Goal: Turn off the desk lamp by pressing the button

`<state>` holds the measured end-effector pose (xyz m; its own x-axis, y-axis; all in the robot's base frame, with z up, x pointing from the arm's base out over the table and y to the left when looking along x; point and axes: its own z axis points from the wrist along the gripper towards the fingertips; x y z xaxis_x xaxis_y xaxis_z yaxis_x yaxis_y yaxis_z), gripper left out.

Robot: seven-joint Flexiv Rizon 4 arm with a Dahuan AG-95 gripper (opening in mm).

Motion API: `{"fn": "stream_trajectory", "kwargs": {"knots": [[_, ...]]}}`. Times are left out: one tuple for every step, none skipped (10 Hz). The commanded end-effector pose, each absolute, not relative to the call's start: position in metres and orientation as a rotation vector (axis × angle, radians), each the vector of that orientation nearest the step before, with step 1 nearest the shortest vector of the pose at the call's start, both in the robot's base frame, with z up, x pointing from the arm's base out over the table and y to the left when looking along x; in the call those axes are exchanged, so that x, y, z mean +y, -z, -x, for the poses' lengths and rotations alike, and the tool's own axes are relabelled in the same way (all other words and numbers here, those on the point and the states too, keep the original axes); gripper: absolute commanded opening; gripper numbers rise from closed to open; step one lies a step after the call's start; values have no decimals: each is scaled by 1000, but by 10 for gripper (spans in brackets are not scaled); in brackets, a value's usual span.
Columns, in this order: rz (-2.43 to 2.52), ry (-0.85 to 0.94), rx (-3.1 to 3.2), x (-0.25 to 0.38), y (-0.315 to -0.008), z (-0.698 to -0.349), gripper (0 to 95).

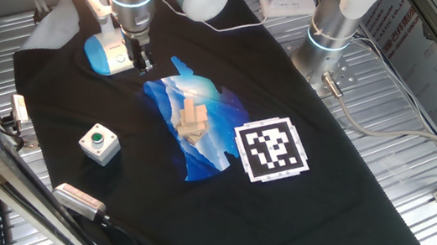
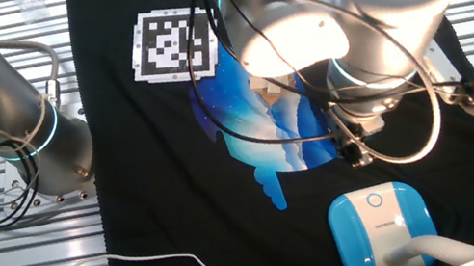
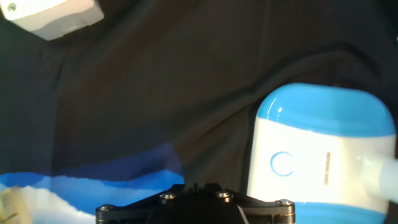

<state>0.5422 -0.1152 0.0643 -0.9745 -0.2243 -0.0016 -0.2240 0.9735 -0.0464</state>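
The desk lamp has a light-blue oval base with a white top face and stands on the black cloth at the back left. It also shows in the other fixed view and in the hand view. The button is a faint ring on the white face, also visible in the other fixed view. The lamp's slim white neck rises from the far end of the base. My gripper hangs just beside the base, a little above the cloth, not over the button. Its fingertips are closed.
A grey box with a green push-button stands at the front left. Wooden blocks lie on the blue print in the cloth's middle. A black-and-white marker lies to their right. A second arm's base stands at the back.
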Motion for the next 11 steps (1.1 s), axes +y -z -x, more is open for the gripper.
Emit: {"fn": "stream_trajectory", "kwargs": {"knots": [[365,70,3118,-119,-65,-551,0],[366,69,3118,-121,-65,-553,0],[377,71,3119,-124,-64,-556,0],[385,79,3120,-126,-63,-557,0],[395,100,3117,-130,-62,-557,0],[398,100,3114,-134,-61,-557,0],[409,98,3113,-139,-60,-556,0],[425,96,3114,-147,-60,-555,0],[432,96,3114,-150,-60,-554,0],[441,93,3118,-156,-61,-552,0],[444,84,3116,-159,-61,-551,0]]}}
